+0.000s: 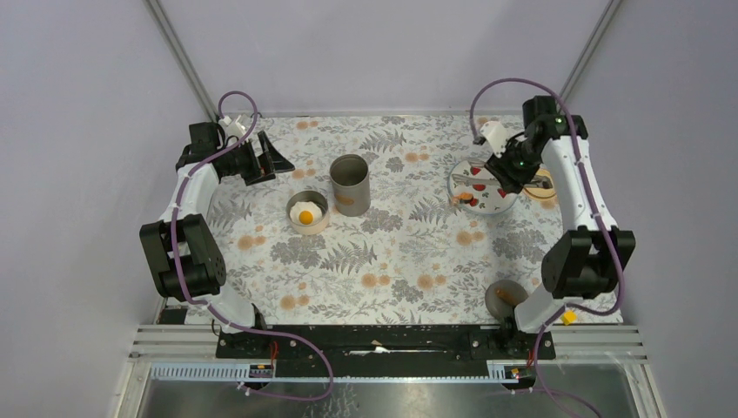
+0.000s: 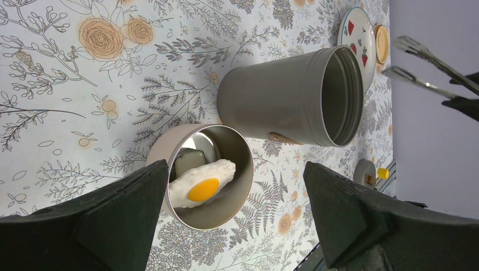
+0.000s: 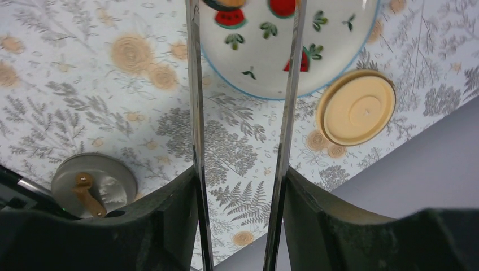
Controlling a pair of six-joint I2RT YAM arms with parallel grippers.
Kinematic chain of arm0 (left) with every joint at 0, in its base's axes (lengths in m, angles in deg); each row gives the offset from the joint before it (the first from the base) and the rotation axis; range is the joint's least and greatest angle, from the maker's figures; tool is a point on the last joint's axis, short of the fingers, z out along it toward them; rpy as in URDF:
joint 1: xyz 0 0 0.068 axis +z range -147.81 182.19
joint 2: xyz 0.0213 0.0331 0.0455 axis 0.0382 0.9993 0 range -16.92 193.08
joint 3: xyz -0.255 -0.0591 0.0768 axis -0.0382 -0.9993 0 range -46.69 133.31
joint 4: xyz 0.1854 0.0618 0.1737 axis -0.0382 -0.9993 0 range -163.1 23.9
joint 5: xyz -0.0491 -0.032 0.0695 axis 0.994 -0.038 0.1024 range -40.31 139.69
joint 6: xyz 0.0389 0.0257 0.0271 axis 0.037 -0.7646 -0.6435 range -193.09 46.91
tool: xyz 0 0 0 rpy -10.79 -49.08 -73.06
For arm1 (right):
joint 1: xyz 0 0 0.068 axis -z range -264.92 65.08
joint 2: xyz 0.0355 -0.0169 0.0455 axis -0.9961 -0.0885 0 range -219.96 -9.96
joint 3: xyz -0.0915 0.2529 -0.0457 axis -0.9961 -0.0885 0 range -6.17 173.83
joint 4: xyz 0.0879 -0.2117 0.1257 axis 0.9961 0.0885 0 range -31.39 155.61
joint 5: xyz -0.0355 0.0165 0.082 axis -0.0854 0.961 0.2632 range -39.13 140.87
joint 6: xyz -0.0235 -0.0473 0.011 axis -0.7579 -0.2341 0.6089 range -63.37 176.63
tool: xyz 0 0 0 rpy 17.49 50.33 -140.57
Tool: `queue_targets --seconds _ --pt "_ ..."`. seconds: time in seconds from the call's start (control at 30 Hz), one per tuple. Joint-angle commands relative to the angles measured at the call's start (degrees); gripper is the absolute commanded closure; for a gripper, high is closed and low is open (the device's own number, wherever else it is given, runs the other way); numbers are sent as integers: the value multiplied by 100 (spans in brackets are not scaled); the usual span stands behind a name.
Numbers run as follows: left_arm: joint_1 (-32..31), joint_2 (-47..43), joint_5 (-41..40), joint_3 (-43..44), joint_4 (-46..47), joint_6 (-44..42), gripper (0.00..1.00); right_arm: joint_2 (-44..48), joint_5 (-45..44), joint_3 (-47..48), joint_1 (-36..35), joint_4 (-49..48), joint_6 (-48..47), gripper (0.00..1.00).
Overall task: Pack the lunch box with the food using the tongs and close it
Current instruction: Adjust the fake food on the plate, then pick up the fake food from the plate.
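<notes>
The toy fried egg (image 1: 305, 214) (image 2: 200, 183) lies in a low round tin (image 1: 293, 205) (image 2: 245, 169) of the lunch box. Just right of it stands a taller grey tin (image 1: 350, 185) (image 2: 271, 99), empty. My right gripper (image 1: 509, 174) (image 3: 240, 175) is half open around the silver tongs (image 1: 487, 181) (image 3: 195, 113). Their two arms are spread apart and reach over the white plate (image 1: 489, 204) (image 3: 271, 62). An orange-brown piece (image 1: 455, 198) sits at the plate's left rim. The red shapes on the plate are print, not food. My left gripper (image 1: 270, 161) (image 2: 235, 166) hangs open at the far left, empty.
A beige round lid (image 1: 545, 187) (image 3: 356, 107) lies right of the plate. A grey lid with a wooden handle (image 1: 505, 296) (image 3: 93, 183) rests near the right arm's base. The floral cloth covers the table, and grey walls enclose it.
</notes>
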Motion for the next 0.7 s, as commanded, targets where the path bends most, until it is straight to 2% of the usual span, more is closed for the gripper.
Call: queue_targets --seconds 0.0,0.43,0.67 --pt "-17 -9 111 117 179 6 1 737 -361 -578 -621 -235 132 41" --pt "-13 -57 130 110 179 32 1 1575 -1711 -2385 -1489 -1412 323 41" --pt "-23 -51 139 110 179 50 1 1587 -2092 -2790 -1598 -1851 334 42"
